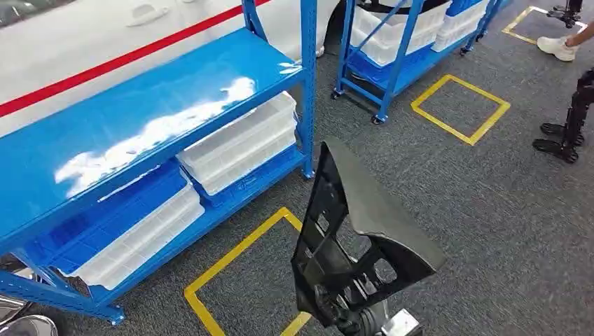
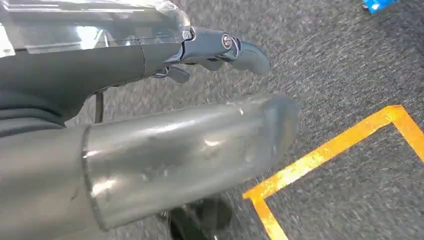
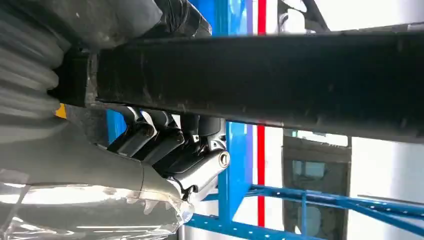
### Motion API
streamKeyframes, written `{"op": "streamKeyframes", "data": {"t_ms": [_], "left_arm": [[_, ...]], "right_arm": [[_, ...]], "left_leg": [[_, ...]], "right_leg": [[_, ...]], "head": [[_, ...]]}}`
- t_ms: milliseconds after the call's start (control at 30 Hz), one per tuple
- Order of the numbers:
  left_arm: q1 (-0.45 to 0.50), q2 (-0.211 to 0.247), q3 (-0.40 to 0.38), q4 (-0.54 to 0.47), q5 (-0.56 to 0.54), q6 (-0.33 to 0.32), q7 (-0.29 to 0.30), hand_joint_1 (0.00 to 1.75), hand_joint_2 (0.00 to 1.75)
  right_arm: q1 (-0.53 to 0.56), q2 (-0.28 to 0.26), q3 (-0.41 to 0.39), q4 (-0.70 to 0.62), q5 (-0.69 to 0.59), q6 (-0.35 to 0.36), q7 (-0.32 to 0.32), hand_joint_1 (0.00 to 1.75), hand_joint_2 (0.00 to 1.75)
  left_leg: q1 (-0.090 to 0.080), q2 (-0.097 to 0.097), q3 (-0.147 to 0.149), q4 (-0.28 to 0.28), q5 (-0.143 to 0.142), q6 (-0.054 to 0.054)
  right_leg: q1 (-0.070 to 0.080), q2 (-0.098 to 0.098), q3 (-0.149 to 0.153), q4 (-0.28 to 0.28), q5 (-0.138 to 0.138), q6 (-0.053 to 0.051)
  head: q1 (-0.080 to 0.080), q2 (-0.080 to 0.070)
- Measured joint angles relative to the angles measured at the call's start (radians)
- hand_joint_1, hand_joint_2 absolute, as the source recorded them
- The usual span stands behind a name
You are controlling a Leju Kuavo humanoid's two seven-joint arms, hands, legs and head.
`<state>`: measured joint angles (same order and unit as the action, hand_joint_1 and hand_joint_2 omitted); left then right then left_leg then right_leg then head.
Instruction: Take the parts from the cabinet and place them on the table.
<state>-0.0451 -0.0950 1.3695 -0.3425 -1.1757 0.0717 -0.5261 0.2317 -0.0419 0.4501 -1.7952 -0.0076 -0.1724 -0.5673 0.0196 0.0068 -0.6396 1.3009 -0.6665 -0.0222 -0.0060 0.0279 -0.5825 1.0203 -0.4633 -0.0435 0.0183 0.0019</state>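
Note:
In the head view a black moulded plastic part (image 1: 357, 231), triangular and ribbed with several holes, stands upright in front of me over the grey carpet. My right hand (image 1: 358, 320) grips it from below at the picture's bottom edge. The right wrist view shows the same black part (image 3: 260, 80) as a long dark bar, with the right hand's fingers (image 3: 172, 147) curled around it. My left hand (image 2: 150, 120) hangs over the carpet with its thumb and fingers (image 2: 235, 50) stretched out and nothing in them.
A blue shelf cabinet (image 1: 140, 119) stands at the left with clear plastic trays (image 1: 238, 140) on its lower levels. A second blue rack (image 1: 392, 63) holds white bins behind. Yellow tape squares (image 1: 459, 108) mark the carpet. A person's shoe (image 1: 557, 47) and a robot's black legs (image 1: 567, 122) are at the far right.

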Motion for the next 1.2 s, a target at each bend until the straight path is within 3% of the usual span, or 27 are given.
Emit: {"op": "streamKeyframes", "data": {"t_ms": [33,67,133,167,200,233,300,333,367,400,467,500,533,567,633,667,700,833,867,900,933,1000,1033,1067,1133,1167,1200], "left_arm": [[0.001,0.007,-0.002,0.005,0.001,0.003,-0.002,0.00,0.00],[0.001,0.013,-0.002,0.010,0.004,0.002,-0.006,0.00,0.00],[-0.001,0.017,-0.002,0.016,0.020,0.001,-0.012,0.00,0.00],[0.000,0.021,0.000,0.017,0.037,-0.002,-0.017,0.00,0.00],[0.000,0.026,0.002,0.019,0.047,-0.005,-0.019,0.00,0.00],[0.000,0.029,0.005,0.021,0.058,-0.006,-0.023,0.00,0.00],[-0.005,0.030,0.011,0.022,0.078,-0.008,-0.027,0.00,0.00],[-0.008,0.029,0.014,0.022,0.087,-0.010,-0.030,0.00,0.00],[-0.009,0.029,0.021,0.022,0.097,-0.010,-0.031,0.00,0.00],[-0.009,0.028,0.028,0.022,0.103,-0.010,-0.031,0.00,0.00],[-0.007,0.026,0.036,0.023,0.109,-0.006,-0.026,0.00,0.00],[-0.007,0.026,0.040,0.025,0.112,-0.003,-0.020,0.00,0.00],[-0.008,0.026,0.046,0.028,0.115,0.000,-0.015,0.00,0.00],[-0.009,0.025,0.049,0.030,0.114,0.002,-0.014,0.00,0.00],[-0.013,0.021,0.049,0.033,0.104,0.005,-0.014,0.00,0.00],[-0.015,0.020,0.049,0.034,0.094,0.005,-0.016,0.00,0.00],[-0.016,0.021,0.048,0.035,0.087,0.006,-0.018,0.00,0.00],[-0.025,0.020,0.047,0.039,0.076,0.011,-0.022,0.00,0.00],[-0.027,0.019,0.045,0.039,0.071,0.008,-0.026,0.00,0.00],[-0.030,0.019,0.042,0.040,0.066,0.005,-0.032,0.00,0.00],[-0.030,0.019,0.039,0.042,0.062,0.002,-0.037,0.00,0.00],[-0.029,0.019,0.030,0.045,0.055,0.001,-0.043,0.00,0.00],[-0.029,0.019,0.026,0.046,0.054,0.001,-0.044,0.00,0.00],[-0.029,0.016,0.023,0.047,0.053,0.003,-0.045,0.00,0.00],[-0.030,0.013,0.019,0.047,0.052,0.005,-0.048,0.00,0.00],[-0.030,0.012,0.018,0.047,0.053,0.006,-0.050,0.00,0.00],[-0.030,0.013,0.018,0.047,0.055,0.008,-0.051,0.00,0.00]], "right_arm": [[-0.004,0.003,0.000,0.010,0.000,0.012,-0.002,1.75,1.75],[-0.006,0.004,0.000,0.020,0.000,0.023,-0.003,1.75,1.75],[-0.010,0.010,0.000,0.032,-0.004,0.030,-0.008,1.75,1.75],[-0.013,0.018,0.000,0.041,-0.008,0.037,-0.016,1.75,1.75],[-0.020,0.022,0.000,0.048,-0.010,0.040,-0.023,1.75,1.75],[-0.024,0.024,0.000,0.054,-0.012,0.044,-0.027,1.75,1.75],[-0.023,0.028,0.000,0.062,-0.018,0.045,-0.040,1.75,1.75],[-0.024,0.028,0.000,0.066,-0.018,0.045,-0.042,1.75,1.75],[-0.022,0.028,0.000,0.069,-0.018,0.045,-0.044,1.75,1.75],[-0.026,0.029,0.000,0.069,-0.018,0.045,-0.047,1.75,1.75],[-0.033,0.029,0.002,0.075,-0.018,0.045,-0.052,1.75,1.75],[-0.032,0.029,0.003,0.077,-0.018,0.045,-0.052,1.75,1.75],[-0.031,0.028,0.005,0.080,-0.018,0.046,-0.052,1.75,1.75],[-0.031,0.028,0.005,0.084,-0.018,0.046,-0.052,1.75,1.75],[-0.032,0.028,0.006,0.085,-0.017,0.046,-0.052,1.75,1.75],[-0.034,0.028,0.006,0.085,-0.014,0.046,-0.052,1.75,1.75],[-0.038,0.028,0.006,0.085,-0.011,0.045,-0.052,1.75,1.75],[-0.040,0.028,0.006,0.084,-0.005,0.044,-0.052,1.75,1.75],[-0.040,0.029,0.006,0.083,-0.002,0.044,-0.052,1.75,1.75],[-0.041,0.029,0.006,0.082,-0.001,0.043,-0.052,1.75,1.75],[-0.045,0.029,0.006,0.082,0.000,0.041,-0.051,1.75,1.75],[-0.042,0.030,0.005,0.079,0.000,0.031,-0.051,1.75,1.75],[-0.035,0.029,0.005,0.076,-0.003,0.021,-0.054,1.75,1.75],[-0.024,0.027,0.005,0.074,-0.008,0.013,-0.060,1.75,1.75],[-0.004,0.021,0.004,0.069,-0.015,0.000,-0.074,1.75,1.75],[0.005,0.019,0.004,0.065,-0.020,-0.008,-0.076,1.75,1.75],[0.011,0.017,0.004,0.061,-0.024,-0.017,-0.078,1.75,1.75]], "left_leg": [[0.000,-0.001,-0.012,0.021,0.007,0.003],[-0.002,-0.002,-0.002,-0.006,0.038,0.009],[-0.009,-0.018,0.068,-0.157,0.130,0.026],[-0.011,-0.066,0.110,-0.250,0.172,0.040],[-0.008,-0.107,0.118,-0.283,0.165,0.052],[-0.011,-0.096,0.122,-0.299,0.161,0.045],[-0.017,-0.077,0.123,-0.298,0.164,0.048],[-0.014,-0.064,0.127,-0.313,0.173,0.050],[-0.006,-0.044,0.134,-0.326,0.183,0.051],[-0.007,-0.033,0.135,-0.332,0.185,0.058],[-0.009,-0.001,0.134,-0.331,0.184,0.058],[-0.009,0.015,0.133,-0.331,0.183,0.059],[-0.009,0.031,0.133,-0.330,0.182,0.057],[-0.008,0.046,0.134,-0.330,0.180,0.054],[-0.006,0.069,0.140,-0.327,0.173,0.046],[-0.005,0.079,0.144,-0.321,0.167,0.039],[-0.012,0.086,0.144,-0.318,0.162,0.031],[-0.012,0.123,0.154,-0.316,0.154,0.009],[-0.005,0.110,0.150,-0.311,0.142,0.002],[-0.003,0.057,0.143,-0.281,0.116,0.000],[-0.001,0.025,0.116,-0.217,0.075,0.000],[-0.001,0.001,0.028,-0.034,-0.003,-0.001],[-0.001,0.000,0.002,0.014,-0.010,0.000],[-0.001,0.000,-0.001,0.011,0.011,0.004],[-0.001,-0.008,0.052,-0.118,0.100,0.015],[-0.001,-0.030,0.097,-0.220,0.153,0.023],[-0.002,-0.083,0.119,-0.274,0.158,0.030]], "right_leg": [[0.004,0.011,-0.001,0.001,0.001,-0.001],[0.007,0.023,-0.001,0.003,0.001,-0.001],[0.014,0.048,0.003,0.005,0.002,-0.001],[0.011,0.058,0.002,0.005,0.003,0.000],[0.019,0.068,-0.003,0.011,0.005,0.004],[0.011,0.080,-0.012,0.012,0.009,0.010],[0.002,0.106,-0.021,0.006,0.018,0.026],[0.007,0.121,-0.024,0.004,0.023,0.034],[0.009,0.071,-0.027,0.022,0.012,0.034],[0.013,0.017,-0.048,0.061,-0.023,0.039],[0.005,-0.016,-0.118,0.205,-0.101,0.050],[0.000,-0.019,-0.152,0.274,-0.127,0.055],[-0.005,-0.021,-0.170,0.311,-0.130,0.060],[-0.010,-0.024,-0.159,0.290,-0.105,0.065],[-0.018,-0.041,-0.074,0.137,-0.026,0.070],[-0.018,-0.075,-0.013,0.034,0.010,0.071],[-0.007,-0.114,-0.006,0.020,-0.013,0.058],[-0.003,-0.070,-0.016,0.015,-0.004,0.030],[-0.011,-0.058,-0.012,0.008,0.001,0.021],[-0.010,-0.050,-0.013,0.008,0.003,0.015],[-0.009,-0.041,-0.015,0.008,0.004,0.009],[-0.002,-0.012,-0.018,0.008,0.006,0.004],[0.001,0.001,-0.018,0.009,0.006,0.003],[0.004,0.015,-0.016,0.009,0.006,0.003],[0.008,0.043,-0.013,0.011,0.006,0.003],[0.009,0.059,-0.011,0.013,0.006,0.003],[0.005,0.069,-0.013,0.013,0.007,0.005]], "head": [[0.000,0.000],[0.000,0.000],[0.000,0.000],[0.000,0.000],[0.000,0.000],[0.000,0.000],[0.000,0.000],[0.000,0.000],[0.000,0.000],[0.001,0.000],[0.000,0.000],[0.001,0.000],[0.000,0.000],[0.001,0.000],[0.000,0.000],[0.001,0.000],[0.000,0.000],[0.000,0.000],[0.000,0.000],[0.000,0.000],[0.000,0.000],[0.000,0.000],[0.000,0.000],[0.000,0.000],[0.000,0.000],[0.000,0.000],[0.000,0.000]]}}
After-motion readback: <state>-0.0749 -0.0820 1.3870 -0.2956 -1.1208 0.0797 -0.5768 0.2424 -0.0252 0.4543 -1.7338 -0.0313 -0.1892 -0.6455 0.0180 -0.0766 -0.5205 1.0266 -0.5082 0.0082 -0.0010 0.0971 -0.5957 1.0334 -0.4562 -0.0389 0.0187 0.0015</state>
